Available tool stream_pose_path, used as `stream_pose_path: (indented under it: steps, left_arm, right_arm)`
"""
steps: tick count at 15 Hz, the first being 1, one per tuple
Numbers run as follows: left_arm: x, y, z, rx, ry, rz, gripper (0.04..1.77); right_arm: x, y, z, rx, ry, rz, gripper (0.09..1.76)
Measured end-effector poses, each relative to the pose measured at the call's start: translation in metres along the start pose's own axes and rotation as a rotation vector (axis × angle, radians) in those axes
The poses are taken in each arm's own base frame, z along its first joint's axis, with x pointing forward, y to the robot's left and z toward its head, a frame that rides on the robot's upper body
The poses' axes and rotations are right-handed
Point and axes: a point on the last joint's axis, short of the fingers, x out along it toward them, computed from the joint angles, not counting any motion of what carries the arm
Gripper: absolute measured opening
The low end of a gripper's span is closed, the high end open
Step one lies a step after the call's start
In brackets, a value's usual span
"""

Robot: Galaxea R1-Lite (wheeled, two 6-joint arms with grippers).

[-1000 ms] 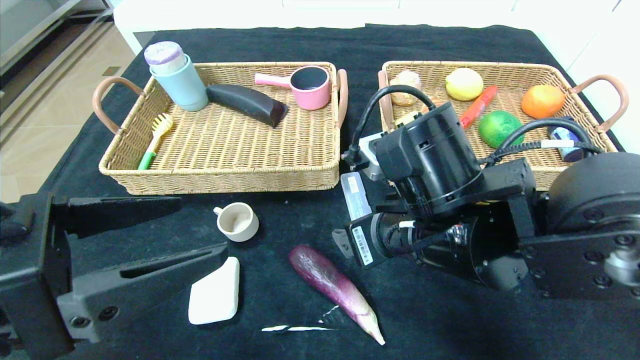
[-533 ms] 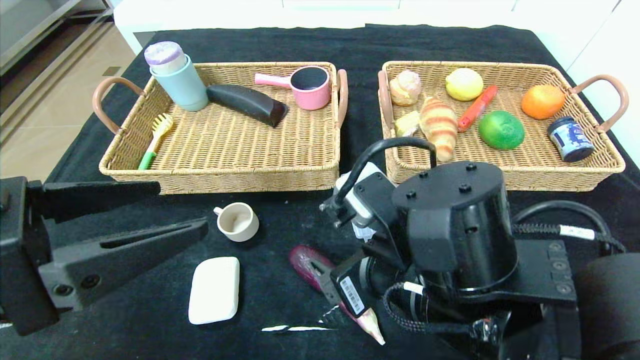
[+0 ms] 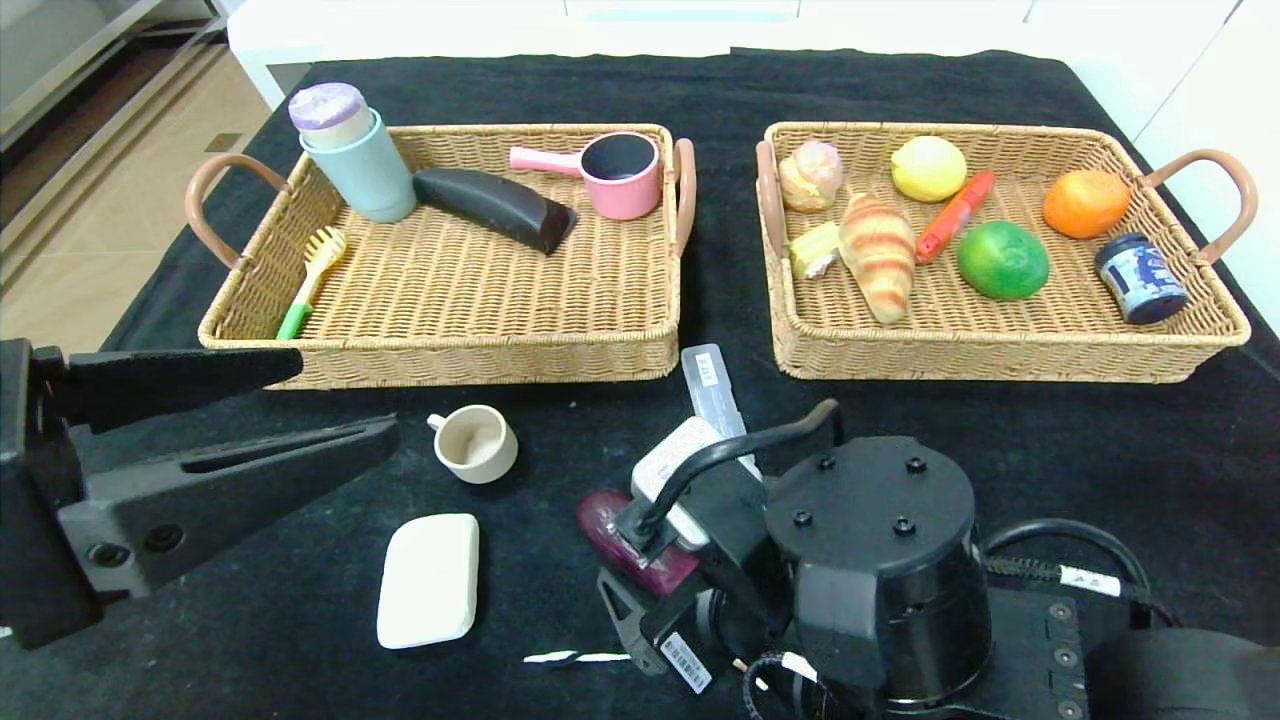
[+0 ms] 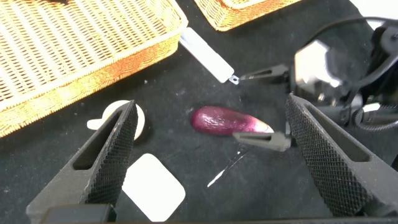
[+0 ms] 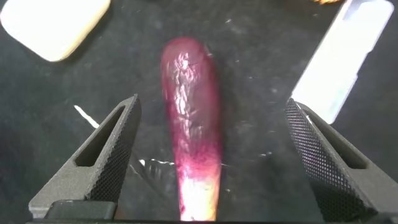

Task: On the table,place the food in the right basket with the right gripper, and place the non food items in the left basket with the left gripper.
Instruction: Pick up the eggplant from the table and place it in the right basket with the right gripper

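Observation:
A purple eggplant [image 3: 622,543] lies on the black table near the front, half hidden under my right arm [image 3: 860,560]. In the right wrist view my right gripper [image 5: 212,109] is open and low, with one finger on each side of the eggplant [image 5: 189,124] and not touching it. My left gripper [image 3: 348,400] is open and empty at the front left. In the left wrist view [image 4: 211,106] the eggplant [image 4: 227,121] is seen some way ahead of it. A white soap bar [image 3: 428,580], a beige cup [image 3: 476,443] and a thin white packet [image 3: 712,385] lie on the table.
The left basket [image 3: 450,345] holds a blue bottle, a dark case, a pink pot and a brush. The right basket [image 3: 1000,358] holds a croissant [image 3: 878,255], fruit, a carrot, bread pieces and a jar. A white sliver [image 3: 575,657] lies near the front edge.
My right arm has drawn back from the right basket and come down over the eggplant. The croissant now shows lying in that basket. My left gripper has drifted slightly left.

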Motion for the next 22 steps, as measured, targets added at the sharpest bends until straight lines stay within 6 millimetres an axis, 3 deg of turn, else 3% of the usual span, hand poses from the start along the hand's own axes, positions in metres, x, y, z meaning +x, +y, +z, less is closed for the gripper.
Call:
stream_pose_path:
  steps: [16, 22]
  left_arm:
    - [-0.001, -0.001, -0.001, 0.006, -0.001, -0.004, 1.72]
    - [0.000, 0.000, -0.002, 0.005, 0.004, -0.004, 1.72]
  right_arm:
    - [0.026, 0.008, -0.018, -0.059, 0.014, -0.026, 1.70]
    - [0.029, 0.009, -0.021, -0.062, 0.030, -0.025, 0.88]
